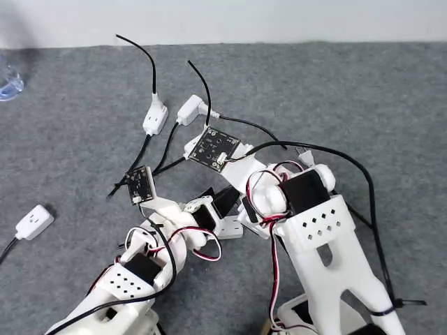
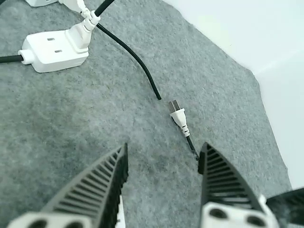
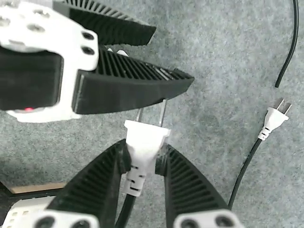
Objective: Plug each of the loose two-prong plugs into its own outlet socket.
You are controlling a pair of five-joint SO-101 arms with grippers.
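My right gripper [image 3: 142,146] is shut on a white two-prong plug [image 3: 144,135], whose prongs point at the left gripper [image 3: 173,54] just ahead. My left gripper [image 2: 164,146] stands open above the grey carpet with nothing in it. A second white plug [image 2: 177,114] [image 3: 275,118] [image 1: 302,151] lies loose on the carpet beyond it. A white outlet socket [image 2: 52,52] [image 1: 155,115] lies farther off with a plug [image 2: 81,32] against its end. Another outlet socket [image 1: 33,221] lies apart at the far left, slots up. Both arms meet mid-table in the high view.
A second white outlet block [image 1: 190,108] with cords lies beside the first. Black cords cross the carpet, one with a bare cut end [image 2: 159,97]. A clear bottle [image 1: 7,82] sits at the back left. The white wall [image 1: 279,21] borders the carpet's far edge.
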